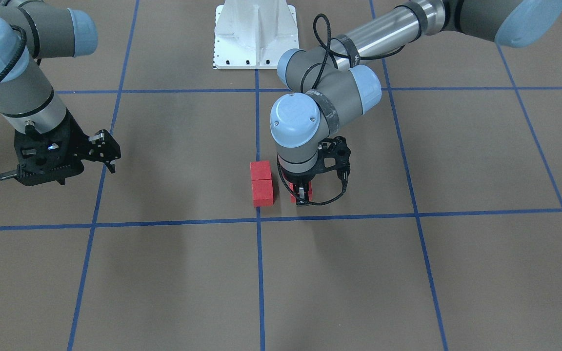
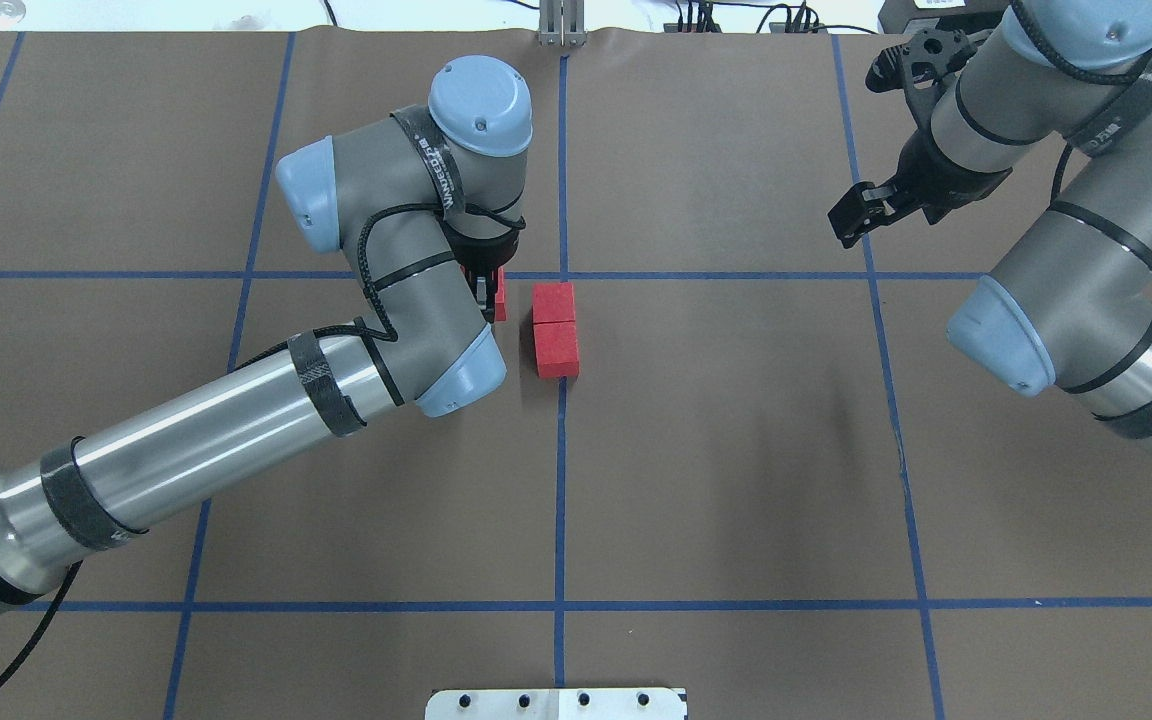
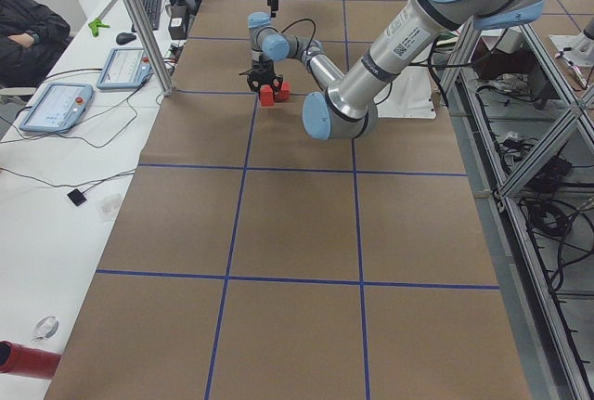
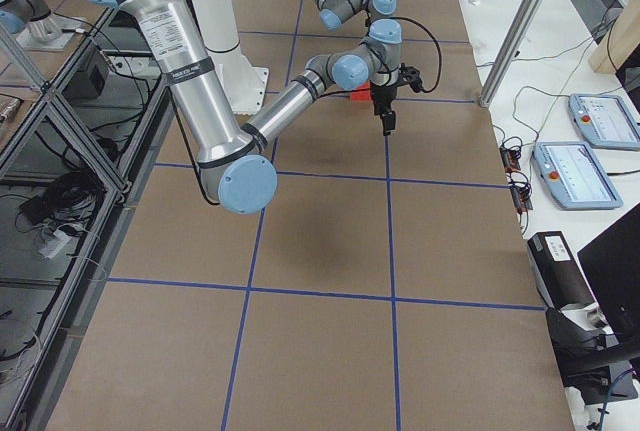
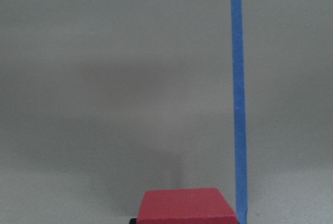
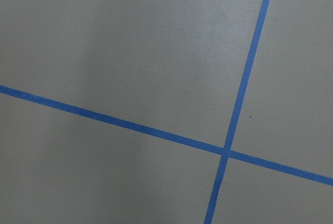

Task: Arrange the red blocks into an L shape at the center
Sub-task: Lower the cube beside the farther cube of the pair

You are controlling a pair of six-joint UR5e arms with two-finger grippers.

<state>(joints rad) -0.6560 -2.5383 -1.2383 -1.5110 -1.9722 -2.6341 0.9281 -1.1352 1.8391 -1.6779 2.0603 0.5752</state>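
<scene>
Left claw [image 1: 301, 199] clamps one red block [image 2: 501, 300] beside two red blocks [image 1: 263, 184]; right claw [image 1: 109, 156] empty, whether open or shut unclear.

- Robotics lab: left arm [image 2: 236, 430] and right arm [image 2: 1086, 250] over a brown-papered table [image 3: 297, 224] gridded in blue tape [image 3: 243, 168].
- White side bench [image 3: 56, 196] holds teach pendants [image 3: 54, 107], keyboard [image 3: 149, 8] and cables.
- Aluminium frame posts [image 3: 142, 24].

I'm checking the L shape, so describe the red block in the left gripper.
The third red block is a small matte cube with plain faces, largely hidden by the left gripper, which is shut on it. It is apart from the touching pair of red blocks, beside a blue tape crossing.
</scene>
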